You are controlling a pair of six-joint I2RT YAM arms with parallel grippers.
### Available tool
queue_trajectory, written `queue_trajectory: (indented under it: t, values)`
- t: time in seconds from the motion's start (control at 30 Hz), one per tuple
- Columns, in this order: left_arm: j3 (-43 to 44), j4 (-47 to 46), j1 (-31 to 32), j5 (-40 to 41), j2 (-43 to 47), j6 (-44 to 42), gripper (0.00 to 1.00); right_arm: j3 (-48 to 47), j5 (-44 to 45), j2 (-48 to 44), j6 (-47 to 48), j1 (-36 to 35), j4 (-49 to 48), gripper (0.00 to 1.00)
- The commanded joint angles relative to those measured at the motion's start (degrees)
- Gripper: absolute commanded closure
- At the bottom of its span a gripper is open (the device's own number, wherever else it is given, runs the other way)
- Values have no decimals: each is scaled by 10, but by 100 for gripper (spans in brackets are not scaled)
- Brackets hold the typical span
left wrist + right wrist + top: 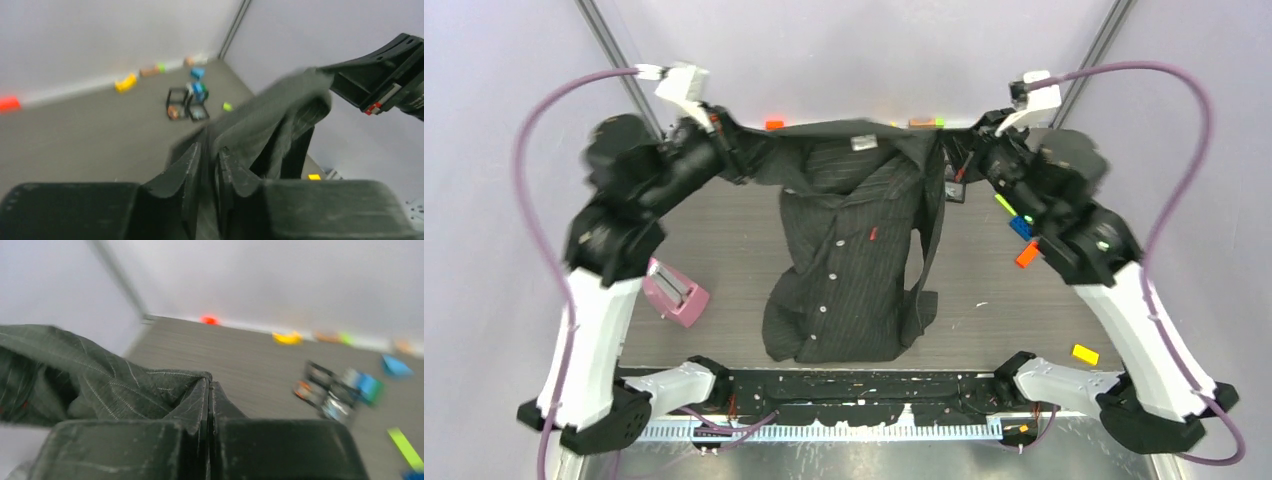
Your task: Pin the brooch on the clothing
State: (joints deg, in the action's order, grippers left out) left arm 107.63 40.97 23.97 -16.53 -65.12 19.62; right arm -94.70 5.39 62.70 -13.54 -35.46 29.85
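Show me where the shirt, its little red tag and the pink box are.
shirt [864,295], top view, on the front panel right of the buttons.
red tag [873,234], top view, middle of the tag, on the chest.
pink box [676,290], top view, on its upper face.

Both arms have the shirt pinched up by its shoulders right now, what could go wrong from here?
1. The left fingers grip only a thin fold of the shirt; it may slip out and drop that shoulder.
2. The right fingers also hold just an edge, so pulling the arms apart could tug it free.
3. The hem lies bunched on the table, so the shirt may settle creased, not flat.
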Motion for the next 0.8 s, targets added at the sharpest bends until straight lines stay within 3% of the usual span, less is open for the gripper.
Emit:
queue_trajectory:
  t: [0.0, 0.07, 0.1, 0.2, 0.33, 0.5, 0.77]
  values:
    - [-157, -101, -12, -35, -51, 82, 58, 136, 173, 48, -54, 113, -57, 100]
    - [-229, -136, -12, -63, -63, 93, 29, 233, 75, 66, -147, 199, -96, 100]
    - [-262, -148, -12, -61, -64, 96, 22, 290, 28, 84, -173, 237, -109, 100]
    - [-366, -201, -12, -38, -60, 93, 7, 383, -16, 127, -234, 266, -171, 100]
    - [-411, -216, -12, -25, -106, 79, 6, 445, -42, 205, -239, 269, -206, 100]
    - [-403, -234, -12, -2, -174, 59, 7, 463, -69, 209, -227, 269, -216, 100]
    - [-292, -220, -12, 62, -353, 12, 9, 468, -57, 180, -208, 269, -187, 100]
